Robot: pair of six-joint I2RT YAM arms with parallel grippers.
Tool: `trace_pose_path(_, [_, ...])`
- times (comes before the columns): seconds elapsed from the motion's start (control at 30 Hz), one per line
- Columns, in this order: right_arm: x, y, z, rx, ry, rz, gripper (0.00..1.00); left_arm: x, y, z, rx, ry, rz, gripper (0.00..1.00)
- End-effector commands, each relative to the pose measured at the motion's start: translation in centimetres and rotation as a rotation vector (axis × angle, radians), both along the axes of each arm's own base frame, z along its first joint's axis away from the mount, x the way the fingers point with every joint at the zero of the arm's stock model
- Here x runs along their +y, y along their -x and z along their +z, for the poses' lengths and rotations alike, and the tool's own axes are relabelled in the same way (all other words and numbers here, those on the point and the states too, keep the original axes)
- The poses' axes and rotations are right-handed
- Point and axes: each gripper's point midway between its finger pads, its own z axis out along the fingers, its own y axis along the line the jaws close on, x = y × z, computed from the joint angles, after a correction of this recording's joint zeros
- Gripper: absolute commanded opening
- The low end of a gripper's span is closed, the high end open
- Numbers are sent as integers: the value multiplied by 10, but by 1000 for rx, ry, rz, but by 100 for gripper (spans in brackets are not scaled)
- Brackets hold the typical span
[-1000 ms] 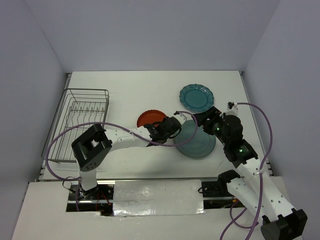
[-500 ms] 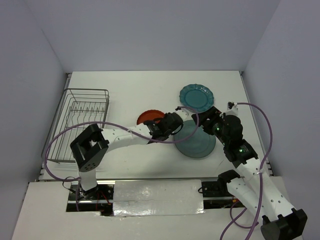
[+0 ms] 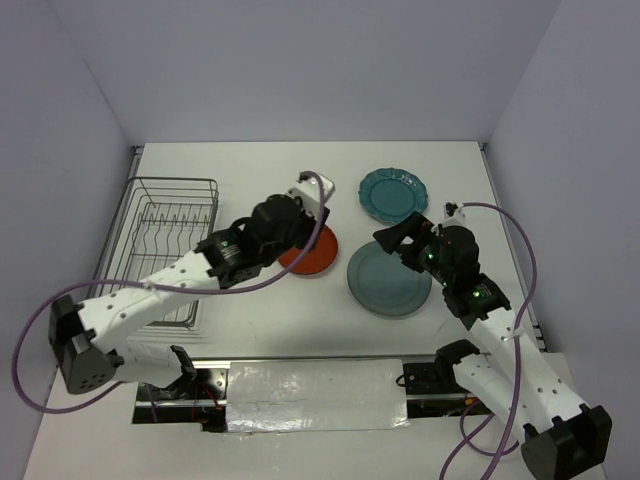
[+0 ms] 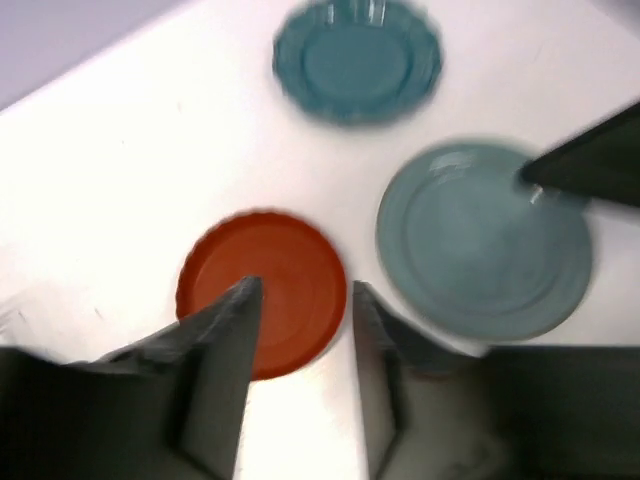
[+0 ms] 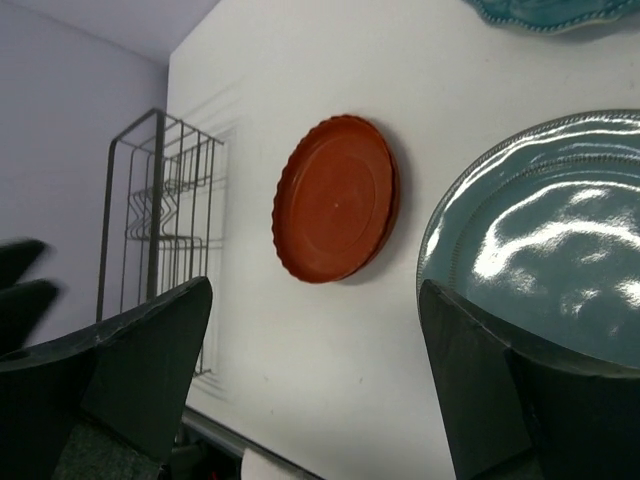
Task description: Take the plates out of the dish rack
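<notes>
On the table [image 3: 250,180], plates [image 3: 388,285] beside rack [image 3: 160,225]

No words, numbers or signs can be read on anything here.
</notes>
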Motion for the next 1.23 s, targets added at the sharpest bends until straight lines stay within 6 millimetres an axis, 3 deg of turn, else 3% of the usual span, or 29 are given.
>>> trace_pose_path(0.0, [16, -1, 29, -67, -42, 86, 93, 10, 1, 46, -89, 81, 31, 57])
trace_pose_path(0.03, [18, -2, 28, -56, -42, 97, 95, 18, -3, 50, -117, 77, 69, 63])
trace_pose_path(0.07, [20, -2, 26, -46, -42, 107, 98, 22, -2, 46, -126, 75, 83, 82])
trace_pose_path(0.1, [25, -1, 26, -34, -48, 133, 99, 22, -3, 49, -133, 111, 99, 94])
trace_pose_path(0.13, [28, 0, 28, -33, -52, 151, 100, 19, 0, 43, -116, 128, 80, 99])
trace_pose_path(0.23, [35, 2, 33, -45, -62, 181, 100, 8, 11, 38, -99, 184, 9, 100])
trace_pose_path(0.5, [45, 17, 56, -143, -77, 204, 100, 52, 11, 27, -234, 239, 166, 99])
trace_pose_path(0.67, [49, 19, 55, -161, -83, 215, 100, 63, 20, 25, -274, 290, 161, 100])
trace_pose_path(0.8, [49, 19, 58, -172, -86, 214, 100, 71, 30, 37, -294, 339, 149, 99])
trace_pose_path(1.2, [46, 28, 71, -259, -121, 224, 100, 60, 34, 34, -286, 323, 113, 100])
